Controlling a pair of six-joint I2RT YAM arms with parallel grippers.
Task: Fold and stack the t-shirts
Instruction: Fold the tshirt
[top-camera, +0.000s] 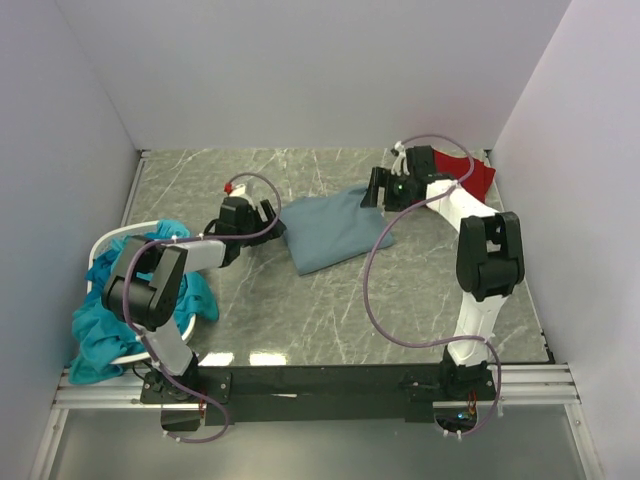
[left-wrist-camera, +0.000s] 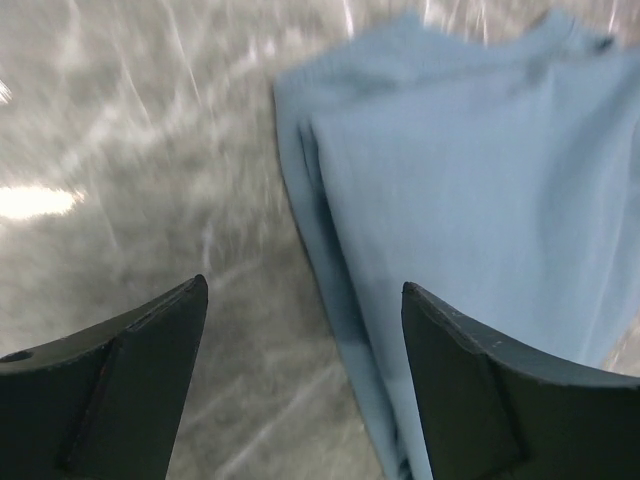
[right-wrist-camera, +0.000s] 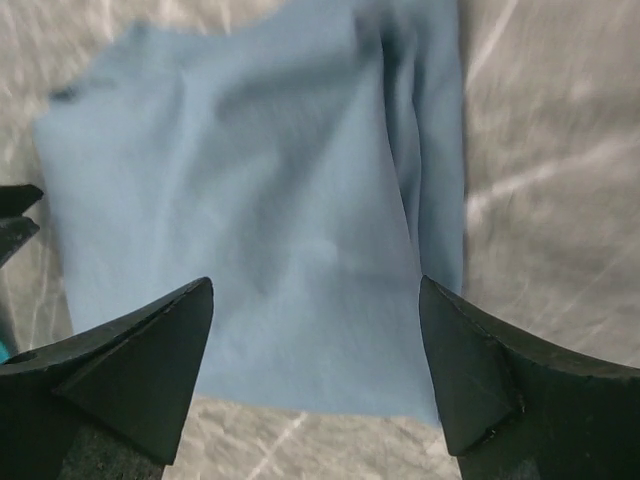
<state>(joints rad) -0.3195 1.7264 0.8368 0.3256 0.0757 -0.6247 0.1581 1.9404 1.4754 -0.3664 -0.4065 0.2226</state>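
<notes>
A folded grey-blue t-shirt lies flat in the middle of the table. It also shows in the left wrist view and the right wrist view. My left gripper is open and empty at the shirt's left edge. My right gripper is open and empty just above the shirt's far right corner. A red t-shirt lies at the back right behind the right arm. A teal t-shirt is heaped in a white basket at the left.
White walls close the table on the left, back and right. Purple cables loop over both arms. The metal rail with the arm bases runs along the near edge.
</notes>
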